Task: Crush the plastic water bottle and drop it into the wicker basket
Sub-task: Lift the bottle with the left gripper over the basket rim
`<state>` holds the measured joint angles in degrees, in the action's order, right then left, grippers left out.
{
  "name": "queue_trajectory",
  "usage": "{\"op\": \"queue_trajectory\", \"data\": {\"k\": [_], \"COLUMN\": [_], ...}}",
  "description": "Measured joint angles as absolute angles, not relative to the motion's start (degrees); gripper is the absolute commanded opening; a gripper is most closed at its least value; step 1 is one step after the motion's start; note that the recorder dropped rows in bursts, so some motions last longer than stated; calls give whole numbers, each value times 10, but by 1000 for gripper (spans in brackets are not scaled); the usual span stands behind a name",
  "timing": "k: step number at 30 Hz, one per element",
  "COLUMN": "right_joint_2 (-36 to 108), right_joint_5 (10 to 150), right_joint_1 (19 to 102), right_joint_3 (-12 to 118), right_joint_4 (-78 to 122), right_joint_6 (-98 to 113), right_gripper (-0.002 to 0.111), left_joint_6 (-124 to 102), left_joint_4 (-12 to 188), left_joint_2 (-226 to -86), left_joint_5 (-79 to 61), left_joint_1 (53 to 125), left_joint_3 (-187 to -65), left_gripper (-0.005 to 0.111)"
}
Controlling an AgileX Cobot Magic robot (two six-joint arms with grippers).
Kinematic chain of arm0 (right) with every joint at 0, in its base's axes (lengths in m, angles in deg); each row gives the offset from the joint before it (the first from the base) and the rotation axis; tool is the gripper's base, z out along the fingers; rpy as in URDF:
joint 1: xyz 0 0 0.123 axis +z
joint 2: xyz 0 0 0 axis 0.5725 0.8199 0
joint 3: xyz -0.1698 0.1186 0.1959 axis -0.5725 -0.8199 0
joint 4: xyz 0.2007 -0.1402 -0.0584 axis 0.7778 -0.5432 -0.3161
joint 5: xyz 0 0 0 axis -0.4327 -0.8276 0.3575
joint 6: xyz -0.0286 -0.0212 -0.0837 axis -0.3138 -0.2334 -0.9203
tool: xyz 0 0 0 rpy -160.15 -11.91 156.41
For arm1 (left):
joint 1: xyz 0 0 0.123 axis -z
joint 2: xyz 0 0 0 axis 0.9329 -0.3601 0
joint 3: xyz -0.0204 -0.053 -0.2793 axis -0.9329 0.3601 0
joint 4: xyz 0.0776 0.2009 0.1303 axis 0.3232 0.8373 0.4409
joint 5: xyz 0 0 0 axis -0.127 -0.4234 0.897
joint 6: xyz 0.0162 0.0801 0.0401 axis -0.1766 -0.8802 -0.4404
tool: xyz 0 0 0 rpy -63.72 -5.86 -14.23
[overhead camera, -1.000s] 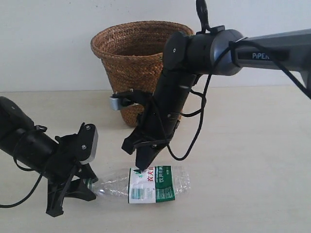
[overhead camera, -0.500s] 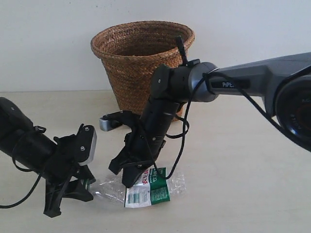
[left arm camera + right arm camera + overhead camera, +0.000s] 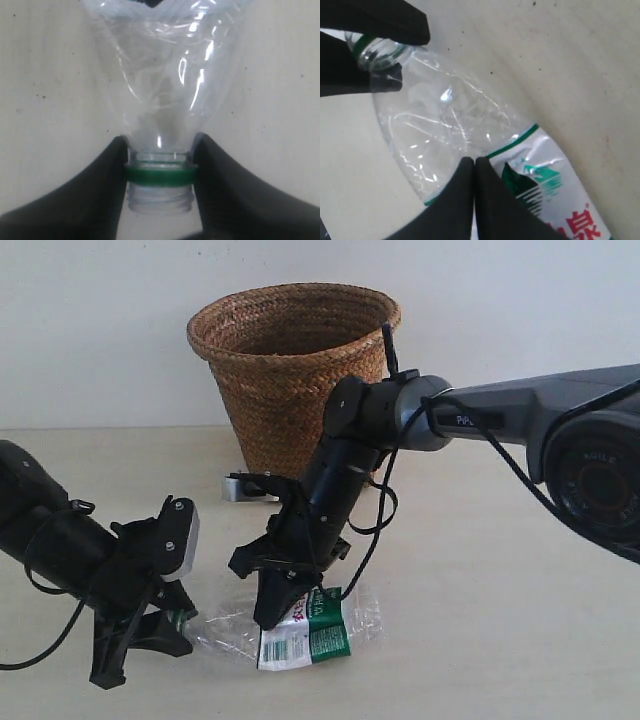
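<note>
Plastic water bottle (image 3: 300, 635): on worktop (image 3: 500, 620), nearer than wicker basket (image 3: 290, 370). We log left hand (image 3: 170, 625) clamping its neck. Right hand (image 3: 275, 610), fingers together, has pressed lower, so the body is flatter. Crushing is under way.

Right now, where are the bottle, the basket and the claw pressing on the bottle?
plastic water bottle (image 3: 315, 640), exterior view, on its green-and-white label.
wicker basket (image 3: 270, 390), exterior view, on its woven front wall.
right gripper (image 3: 270, 618), exterior view, at its closed fingertips against the bottle.
</note>
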<state>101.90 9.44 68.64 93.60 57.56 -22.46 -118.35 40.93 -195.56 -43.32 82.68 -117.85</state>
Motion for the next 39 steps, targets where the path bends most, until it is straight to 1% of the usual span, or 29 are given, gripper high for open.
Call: {"op": "queue_trajectory", "data": {"k": [6, 10, 12, 19, 21, 26, 30, 33, 36, 38, 39], "right_joint_2": [948, 848, 784, 685, 658, 619, 616, 616, 616, 616, 616], "right_joint_5": [100, 104, 104, 103, 103, 118, 143, 162, 178, 186, 187], "right_joint_1": [684, 663, 633, 557, 524, 422, 365, 346, 345, 345, 345], "right_joint_3": [932, 892, 830, 718, 691, 658, 658, 656, 655, 655, 655], "right_joint_4": [544, 571, 555, 473, 451, 433, 430, 432, 446, 458, 462], "right_joint_6": [-258, -283, -281, -275, -275, -265, -246, -243, -243, -244, -246], "right_gripper": [0, 0, 0, 0, 0, 0, 0, 0, 0, 0, 0], "left_joint_6": [-1182, -1181, -1180, -1180, -1180, -1182, -1160, -1128, -1087, -1065, -1060], "left_joint_4": [398, 398, 398, 391, 384, 360, 347, 347, 353, 345, 337], "left_joint_2": [-1956, -1956, -1956, -1923, -1904, -1860, -1829, -1805, -1786, -1782, -1782], "left_joint_5": [-439, -440, -440, -456, -474, -537, -590, -597, -567, -510, -473], "left_joint_1": [827, 827, 827, 827, 827, 827, 827, 827, 827, 827, 827], "left_joint_3": [-1178, -1178, -1178, -1177, -1177, -1189, -1219, -1253, -1301, -1339, -1356], "left_gripper": [5, 5, 5, 5, 5, 5, 5, 5, 5, 11, 20]}}
